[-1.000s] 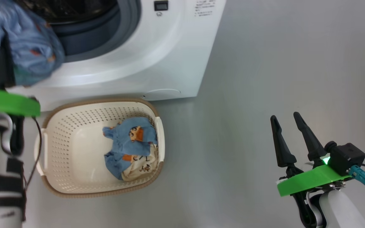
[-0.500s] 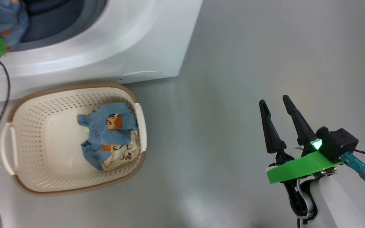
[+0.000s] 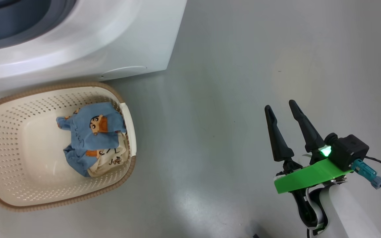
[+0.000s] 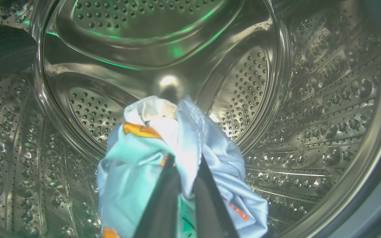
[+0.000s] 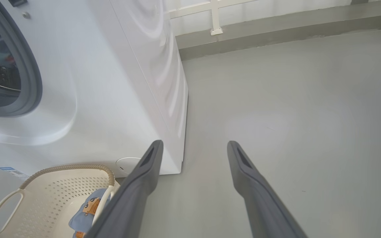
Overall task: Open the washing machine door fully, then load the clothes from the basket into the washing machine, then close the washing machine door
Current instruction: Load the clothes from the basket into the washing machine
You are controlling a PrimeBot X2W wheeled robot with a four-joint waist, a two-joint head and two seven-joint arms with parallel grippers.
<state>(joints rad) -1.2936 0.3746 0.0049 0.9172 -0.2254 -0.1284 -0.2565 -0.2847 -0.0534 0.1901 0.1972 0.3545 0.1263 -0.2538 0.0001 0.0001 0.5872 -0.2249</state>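
- Left end effector (image 4: 186, 162) deep inside the drum (image 4: 309, 115), fingers nearly together, blue-and-cream garment (image 4: 134, 165) bunched between and over the tips at 6 o'clock of the wrist view. Pinched tight or slack, cannot tell.
- Right end effector (image 3: 279, 105) at 4 o'clock of the head view, spread wide, holding nothing, hanging over bare floor (image 3: 217, 82).
- Basket (image 3: 18, 109) at 9 o'clock, just beside the washing machine (image 3: 94, 39), more clothes (image 3: 91, 132) heaped by its 3 o'clock wall.
- Risk one: cloth wrapped round the fingers, likely to snag and ride back out on withdrawal.
- Risk two: let go too near the mouth, could trail a sleeve over the gasket (image 3: 12, 36) and later jam the door.
- Risk three: basket heap looking tangled, might come up half-gripped and drop onto the floor.
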